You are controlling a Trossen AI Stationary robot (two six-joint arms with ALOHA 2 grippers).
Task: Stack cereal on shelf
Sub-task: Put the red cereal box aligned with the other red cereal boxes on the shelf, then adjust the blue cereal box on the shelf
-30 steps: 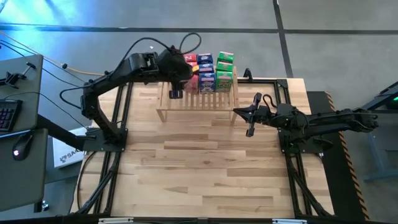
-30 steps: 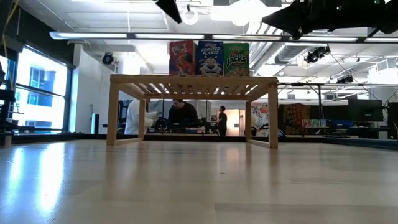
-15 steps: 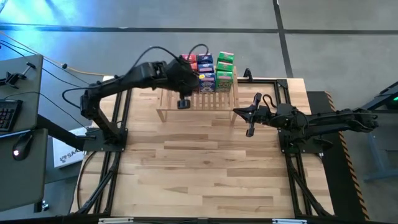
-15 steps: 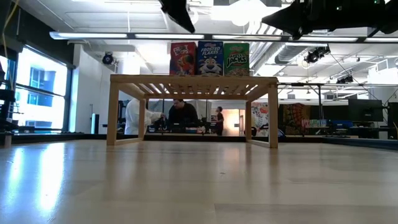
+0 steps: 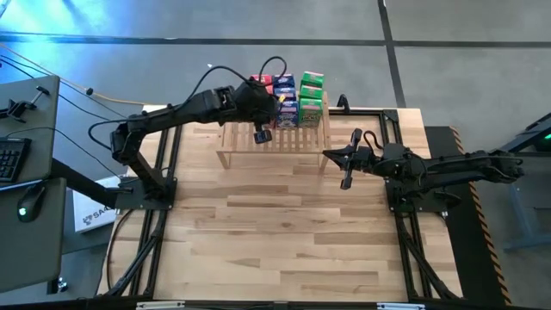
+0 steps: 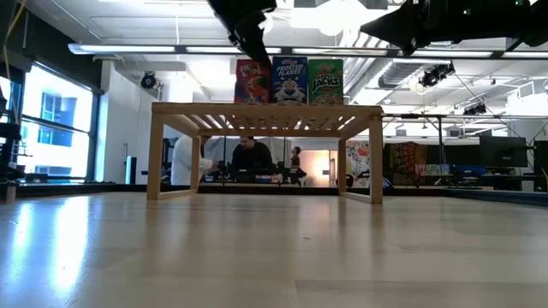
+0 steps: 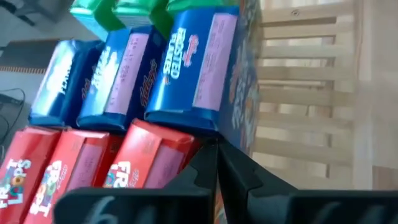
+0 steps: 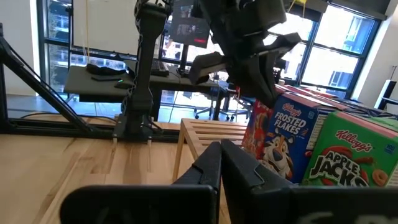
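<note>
Red, blue and green cereal boxes stand upright in rows at the far end of the shelf, a slatted wooden rack. The low view shows a red, a blue and a green front side by side. My left gripper is shut and slants down at the top of the front red box. My right gripper waits shut, right of the shelf, holding nothing. My left gripper's shut fingertips stand at the front red box's top near edge, beside the front blue box, slanting down from the table's left. I cannot tell whether they touch the box. The box stands upright on the slats.
The near half of the shelf's slats is bare. Black frame rails run along both sides of the wooden table, whose near half is free. A cable loops over the boxes. People stand in the room beyond.
My left gripper has come down and toward the table's right over the shelf, from above the shelf's left part to the front red box's top, rolling a little. Its fingers have shut on the way. The boxes have kept their places.
</note>
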